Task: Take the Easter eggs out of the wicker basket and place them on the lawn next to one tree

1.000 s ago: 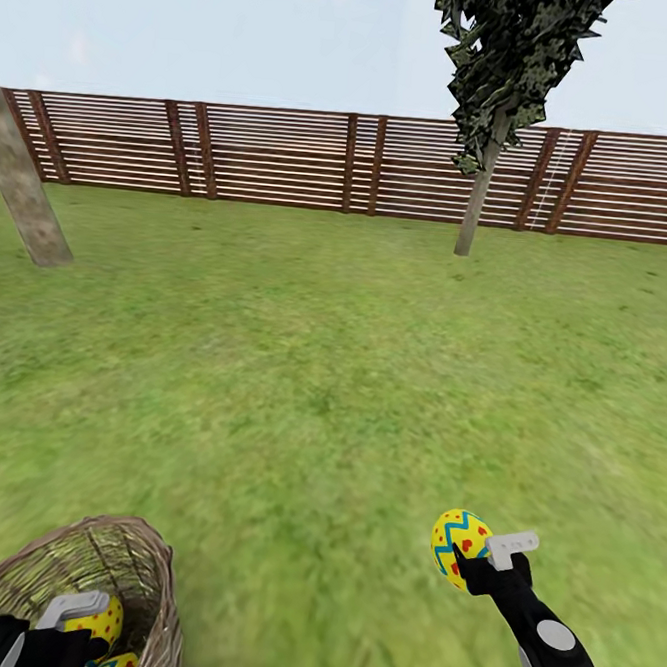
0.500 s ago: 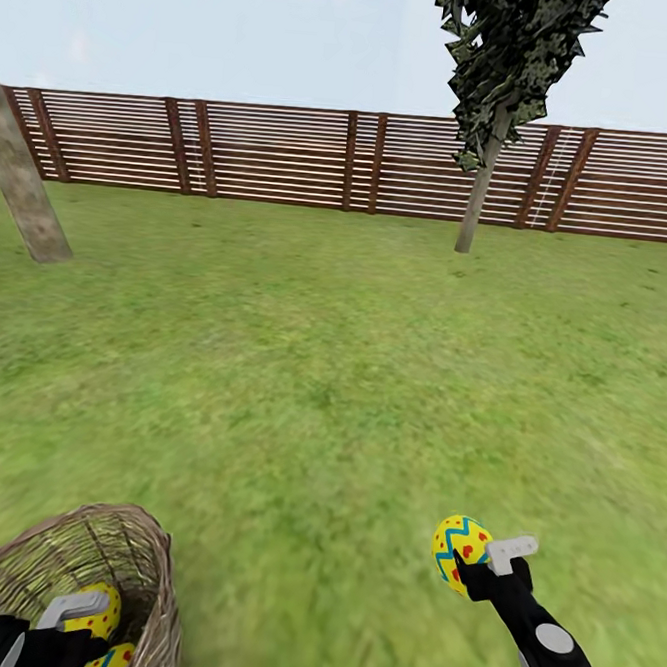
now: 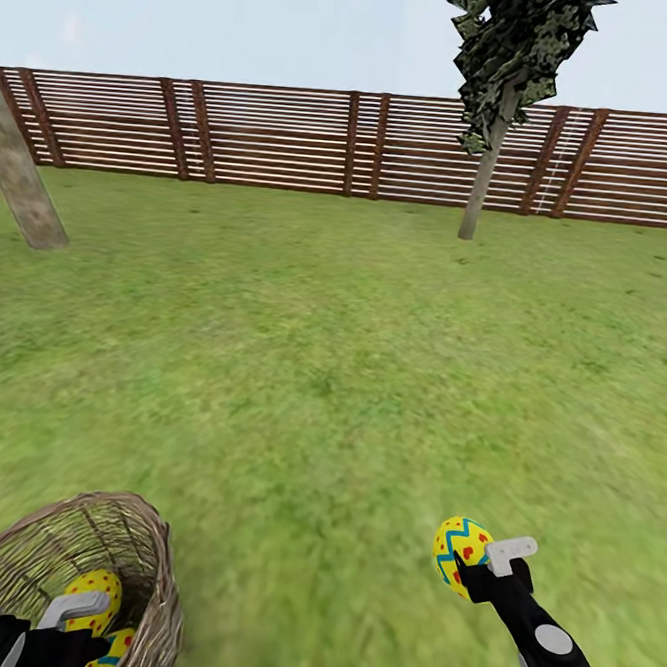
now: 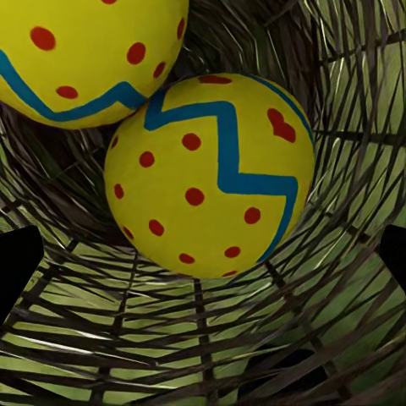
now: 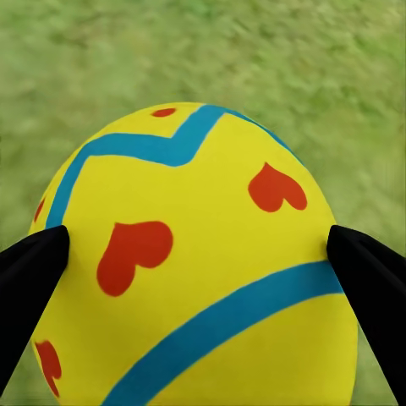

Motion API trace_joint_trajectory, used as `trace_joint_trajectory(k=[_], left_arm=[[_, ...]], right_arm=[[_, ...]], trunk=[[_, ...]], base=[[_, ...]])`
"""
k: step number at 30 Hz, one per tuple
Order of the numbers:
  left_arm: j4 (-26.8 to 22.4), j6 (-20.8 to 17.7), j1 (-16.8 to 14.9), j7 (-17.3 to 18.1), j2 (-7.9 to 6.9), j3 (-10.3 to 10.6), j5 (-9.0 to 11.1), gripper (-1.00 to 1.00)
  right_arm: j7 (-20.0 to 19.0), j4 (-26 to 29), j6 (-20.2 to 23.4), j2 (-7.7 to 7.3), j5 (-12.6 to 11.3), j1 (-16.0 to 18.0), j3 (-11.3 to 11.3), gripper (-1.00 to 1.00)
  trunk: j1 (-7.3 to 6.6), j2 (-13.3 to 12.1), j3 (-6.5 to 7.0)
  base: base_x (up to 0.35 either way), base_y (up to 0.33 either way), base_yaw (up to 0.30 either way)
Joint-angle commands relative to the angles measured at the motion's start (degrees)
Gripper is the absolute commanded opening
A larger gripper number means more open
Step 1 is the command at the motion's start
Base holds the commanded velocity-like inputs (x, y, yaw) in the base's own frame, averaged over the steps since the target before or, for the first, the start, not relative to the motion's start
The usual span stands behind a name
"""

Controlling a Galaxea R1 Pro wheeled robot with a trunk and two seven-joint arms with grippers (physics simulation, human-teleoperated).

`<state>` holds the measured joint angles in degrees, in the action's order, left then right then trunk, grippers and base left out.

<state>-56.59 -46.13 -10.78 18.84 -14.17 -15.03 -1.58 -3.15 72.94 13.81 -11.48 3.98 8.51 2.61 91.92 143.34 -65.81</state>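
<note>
The wicker basket [image 3: 149, 570] stands on the lawn [image 3: 330, 373] at the bottom left of the head view. Two yellow Easter eggs [image 3: 93, 587] lie inside it; the left wrist view shows them close up, one egg [image 4: 211, 173] with red dots and a teal zigzag, the other egg [image 4: 85, 51] touching it. My left gripper [image 3: 78, 616] reaches into the basket, open, its fingertips [image 4: 17, 271] wide of the nearer egg. My right gripper [image 3: 467, 570] is shut on a third egg [image 3: 457, 549], held above the grass; this egg [image 5: 203, 254] carries red hearts. The tree [image 3: 19, 188] with the slanted trunk stands far left.
A brown slatted fence [image 3: 289, 139] closes off the far side of the garden. A slim straight-trunked tree [image 3: 483, 175] stands in front of it at the right. Open grass stretches between me and both trees.
The whole picture has shifted: fence and trees sit higher in view, so the camera moved. Both grippers keep their places, the right one still holding its egg.
</note>
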Motion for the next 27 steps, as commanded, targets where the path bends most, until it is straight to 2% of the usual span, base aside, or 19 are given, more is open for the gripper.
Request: trace_joint_trajectory(k=[1, 6, 13, 17, 22, 27], left_arm=[[-0.1, -0.3, 0.0, 0.3, 0.02, -0.1, -0.1, 1.00], [-0.2, -0.3, 0.0, 0.5, 0.01, -0.2, 0.0, 1.00], [-0.2, -0.3, 0.0, 0.6, -0.07, -0.3, 0.1, 1.00], [-0.2, -0.3, 0.0, 0.6, -0.07, -0.3, 0.1, 1.00], [-0.3, -0.3, 0.0, 0.6, -0.01, -0.3, 0.1, 1.00], [-0.3, -0.3, 0.0, 0.6, -0.01, -0.3, 0.1, 1.00]], right_arm=[[-0.2, 0.1, 0.3, -0.03, 0.4, 0.0, 0.0, -1.00], [-0.2, 0.1, 0.3, -0.03, 0.4, 0.0, 0.0, -1.00], [-0.3, 0.1, 0.3, 0.08, 0.5, 0.0, 0.1, -1.00], [-0.1, 0.0, 0.3, 0.06, 0.5, 0.0, 2.3, -1.00], [0.0, 0.1, 0.3, -0.01, 0.5, 0.0, 2.7, -1.00], [0.0, 0.1, 0.3, -0.04, 0.4, 0.0, 2.5, -1.00]], trunk=[[-0.01, 0.0, -0.05], [-0.01, 0.0, -0.05], [-0.01, 0.0, -0.05], [-0.01, 0.0, -0.05], [-0.01, 0.0, -0.05], [0.12, 0.1, -1.16]], base=[[0.000, 0.000, 0.000], [0.008, 0.000, 0.000], [0.167, 0.000, 0.000], [0.005, 0.000, 0.000], [0.000, 0.000, 0.000], [0.000, 0.000, 0.000]])
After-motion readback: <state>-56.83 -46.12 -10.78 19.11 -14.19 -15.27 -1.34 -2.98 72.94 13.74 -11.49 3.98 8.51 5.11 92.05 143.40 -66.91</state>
